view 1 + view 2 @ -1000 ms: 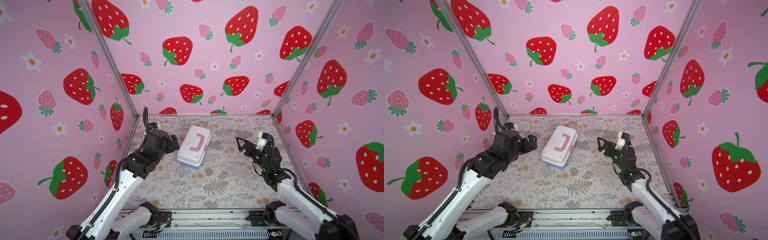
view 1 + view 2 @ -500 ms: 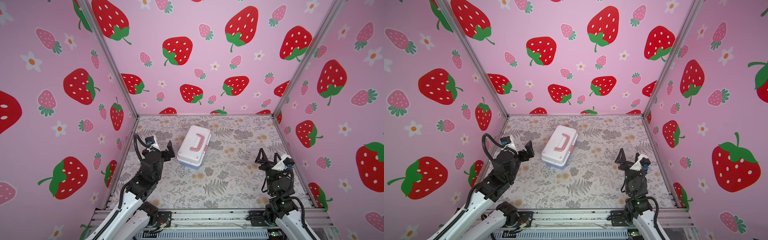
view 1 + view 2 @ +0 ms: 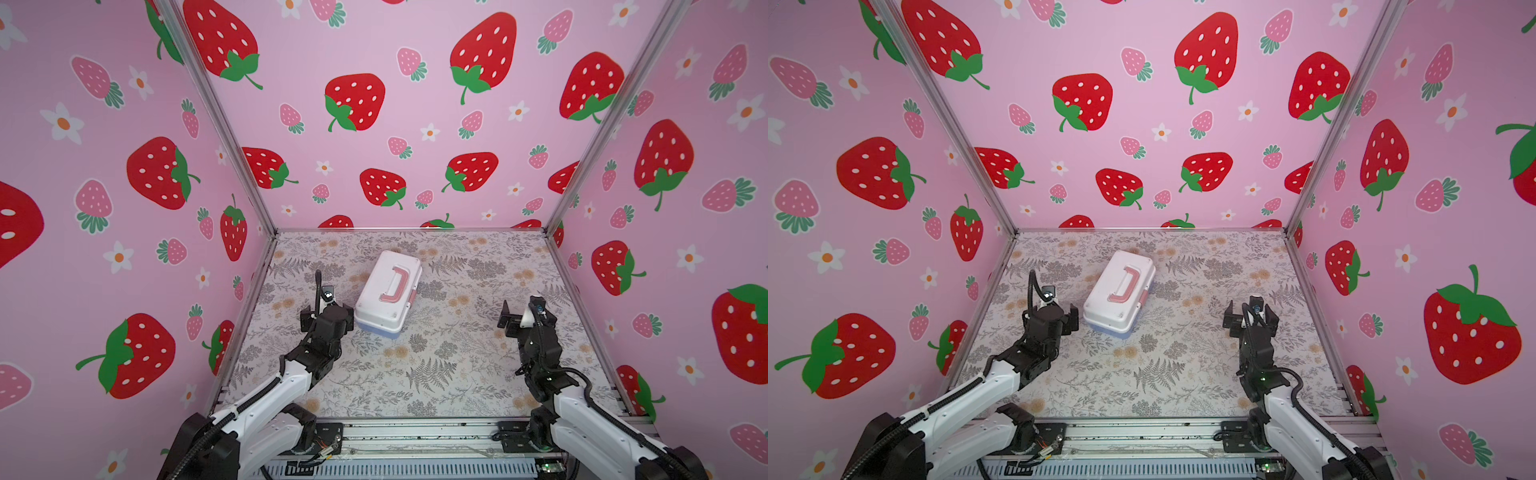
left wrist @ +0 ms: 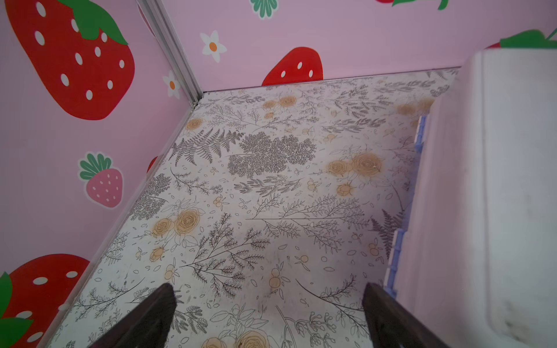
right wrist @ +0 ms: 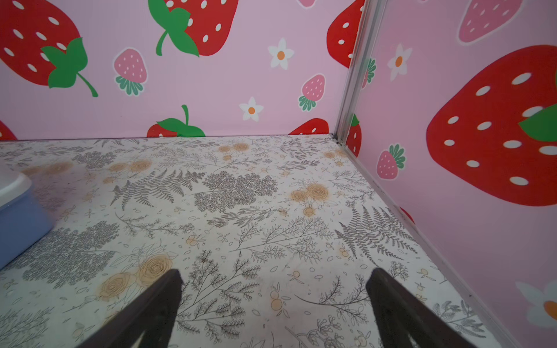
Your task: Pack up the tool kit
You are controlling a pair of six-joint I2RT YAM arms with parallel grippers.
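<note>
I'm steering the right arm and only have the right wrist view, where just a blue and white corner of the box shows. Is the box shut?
Observer: Yes. In both top views the box is closed, with its pink handle folded flat on top.
Operator: Any tools lying loose outside it?
Observer: None that I can see on the table in any view.
Operator: Where is the other arm?
Observer: The left gripper is open and empty, close beside the box's hinge side. I cannot tell whether it touches.
</note>
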